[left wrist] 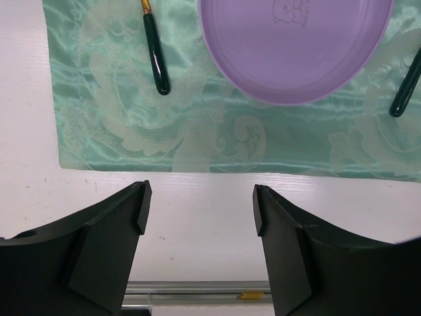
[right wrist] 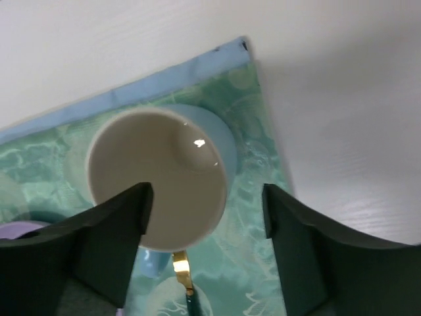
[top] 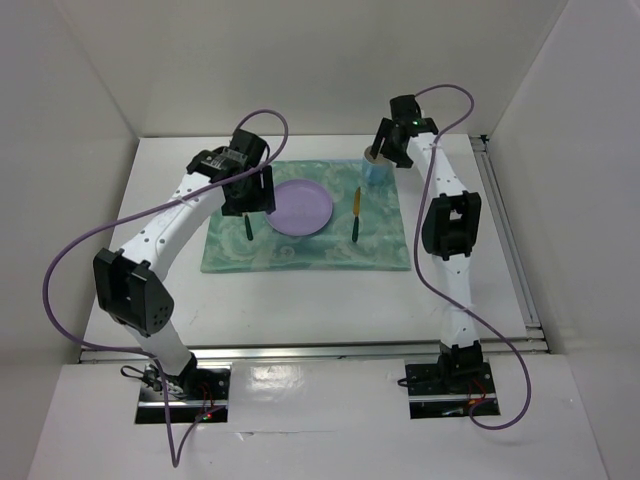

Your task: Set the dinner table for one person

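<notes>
The white dinner table (top: pixel 170 200) bears a teal patterned mat (top: pixel 310 250). A purple plate (top: pixel 300 207) lies on the mat. A dark-handled utensil (top: pixel 247 228) lies to its left and a gold-and-dark utensil (top: pixel 356 215) to its right. A light blue cup (top: pixel 378 170) with a cream inside stands upright at the mat's far right corner. My left gripper (left wrist: pixel 200 204) is open and empty over bare table beside the mat (left wrist: pixel 131 131). My right gripper (right wrist: pixel 207 204) is open above the cup (right wrist: pixel 158 178), which sits toward its left finger.
Metal rails run along the table's near edge (top: pixel 320 348) and right side (top: pixel 505 240). White walls enclose the back and sides. In the left wrist view the plate (left wrist: pixel 296 46) and the two utensil handles (left wrist: pixel 156 56) (left wrist: pixel 406 89) lie ahead of the fingers.
</notes>
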`<state>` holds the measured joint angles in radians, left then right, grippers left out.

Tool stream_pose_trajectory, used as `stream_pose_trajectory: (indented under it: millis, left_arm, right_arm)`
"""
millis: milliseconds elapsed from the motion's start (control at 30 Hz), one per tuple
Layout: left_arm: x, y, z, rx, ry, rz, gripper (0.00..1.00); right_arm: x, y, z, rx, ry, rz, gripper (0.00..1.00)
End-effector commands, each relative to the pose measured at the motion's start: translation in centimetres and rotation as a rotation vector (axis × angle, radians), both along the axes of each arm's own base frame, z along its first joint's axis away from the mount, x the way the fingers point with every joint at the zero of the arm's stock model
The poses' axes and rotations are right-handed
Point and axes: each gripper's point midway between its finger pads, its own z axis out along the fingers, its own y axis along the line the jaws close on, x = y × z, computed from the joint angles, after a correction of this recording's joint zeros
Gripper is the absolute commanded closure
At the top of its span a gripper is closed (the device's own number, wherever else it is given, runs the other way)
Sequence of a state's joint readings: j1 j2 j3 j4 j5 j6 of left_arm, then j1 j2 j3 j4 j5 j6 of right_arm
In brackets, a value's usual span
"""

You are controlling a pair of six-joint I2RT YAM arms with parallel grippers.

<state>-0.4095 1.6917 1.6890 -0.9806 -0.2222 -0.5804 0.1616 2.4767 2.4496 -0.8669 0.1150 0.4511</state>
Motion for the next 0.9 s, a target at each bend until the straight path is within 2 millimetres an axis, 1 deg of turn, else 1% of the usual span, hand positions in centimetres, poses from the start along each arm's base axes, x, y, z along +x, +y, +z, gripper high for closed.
stream_pose_trajectory:
  millis: [0, 33, 67, 100, 133, 167, 200, 233, 267, 300, 333, 367, 400, 433, 467, 500, 533, 567, 600, 633, 667, 733, 767, 833, 867]
  left_arm:
    - [-0.5, 0.3, 1.4, -0.006, -0.034, 0.010, 0.20]
    - [-0.5, 0.3, 1.4, -0.006, -0.034, 0.010, 0.20]
    - [-0.7, 0.4, 1.3, -0.002, -0.026, 0.010, 0.20]
    - [-0.7, 0.4, 1.3, -0.002, -0.026, 0.010, 0.20]
    - [-0.8, 0.5, 1.6, -0.006, -0.034, 0.010, 0.20]
    - [-0.8, 0.5, 1.6, -0.006, -0.034, 0.010, 0.20]
    - [-0.8, 0.5, 1.6, -0.006, -0.034, 0.010, 0.20]
    - [-0.9, 0.5, 1.8, -0.006, -0.034, 0.010, 0.20]
    - [-0.8, 0.7, 2.5, -0.004, -0.056, 0.016, 0.18]
    - [-1.0, 0.8, 2.4, 0.001, -0.046, 0.016, 0.18]
    - [-0.9, 1.2, 2.8, 0.018, -0.056, 0.028, 0.17]
    - [-0.7, 1.2, 3.3, 0.019, -0.072, 0.033, 0.17]
    - [-0.9, 1.5, 3.9, 0.023, -0.082, 0.038, 0.16]
    - [-1.1, 1.6, 4.4, 0.017, -0.094, 0.039, 0.16]
    - [-1.2, 1.7, 4.7, 0.014, -0.103, 0.039, 0.16]
    - [-1.3, 1.7, 5.1, 0.004, -0.113, 0.047, 0.16]
    - [-1.6, 1.8, 5.1, 0.004, -0.113, 0.047, 0.16]
    - [-1.5, 1.8, 5.7, -0.006, -0.135, 0.047, 0.16]
    - [-2.1, 2.0, 6.2, -0.012, -0.147, 0.048, 0.16]
    - [-2.0, 2.0, 6.7, -0.025, -0.175, 0.048, 0.16]
    - [-2.2, 2.1, 6.4, -0.026, -0.177, 0.048, 0.16]
    - [-2.9, 2.2, 7.3, -0.047, -0.204, 0.044, 0.16]
    - [-2.8, 2.2, 7.4, -0.053, -0.217, 0.044, 0.16]
    - [-3.0, 2.0, 7.8, -0.070, -0.233, 0.038, 0.16]
    - [-3.1, 2.1, 7.8, -0.073, -0.240, 0.038, 0.16]
  right_arm:
    - [2.1, 1.9, 4.8, 0.044, -0.156, 0.032, 0.19]
    - [2.2, 2.1, 6.1, 0.055, -0.178, 0.039, 0.13]
    - [2.0, 2.0, 7.2, 0.058, -0.197, 0.039, 0.04]
    - [2.1, 2.1, 8.5, 0.062, -0.222, 0.040, 0.00]
    - [1.7, 2.2, 10.6, 0.074, -0.256, 0.047, 0.00]
    - [1.5, 1.5, 12.1, 0.077, -0.281, 0.037, 0.00]
    - [1.2, 1.4, 13.6, 0.080, -0.305, 0.037, 0.00]
    - [0.6, 0.4, 16.8, 0.086, -0.358, 0.024, 0.00]
    - [-0.1, 0.5, 17.8, 0.093, -0.365, 0.031, 0.00]
    - [-0.6, -0.3, 19.1, 0.093, -0.384, 0.020, 0.00]
    - [-2.5, -1.6, 20.7, 0.090, -0.384, 0.003, 0.00]
    - [-3.5, -2.2, 21.2, 0.087, -0.376, -0.006, 0.00]
    - [-4.7, -3.2, 21.4, 0.070, -0.362, -0.031, 0.00]
    - [-7.4, -5.1, 21.3, 0.030, -0.326, -0.081, 0.00]
    - [-8.9, -5.8, 21.0, 0.006, -0.303, -0.104, 0.00]
    - [-10.4, -7.1, 20.7, -0.019, -0.281, -0.137, 0.00]
    - [-12.0, -7.7, 20.3, -0.043, -0.259, -0.158, 0.00]
    - [-15.3, -9.4, 19.4, -0.087, -0.214, -0.204, 0.00]
    - [-17.0, -10.7, 18.9, -0.111, -0.192, -0.238, 0.00]
    - [-18.6, -11.5, 18.4, -0.138, -0.176, -0.242, 0.00]
    - [-21.9, -12.8, 17.4, -0.158, -0.149, -0.275, 0.00]
    - [-25.0, -13.9, 16.5, -0.179, -0.125, -0.292, 0.00]
    - [-27.6, -14.5, 15.9, -0.187, -0.115, -0.305, 0.00]
    - [-29.9, -15.1, 15.4, -0.198, -0.108, -0.326, 0.00]
    - [-31.0, -15.0, 14.3, -0.194, -0.090, -0.331, 0.00]
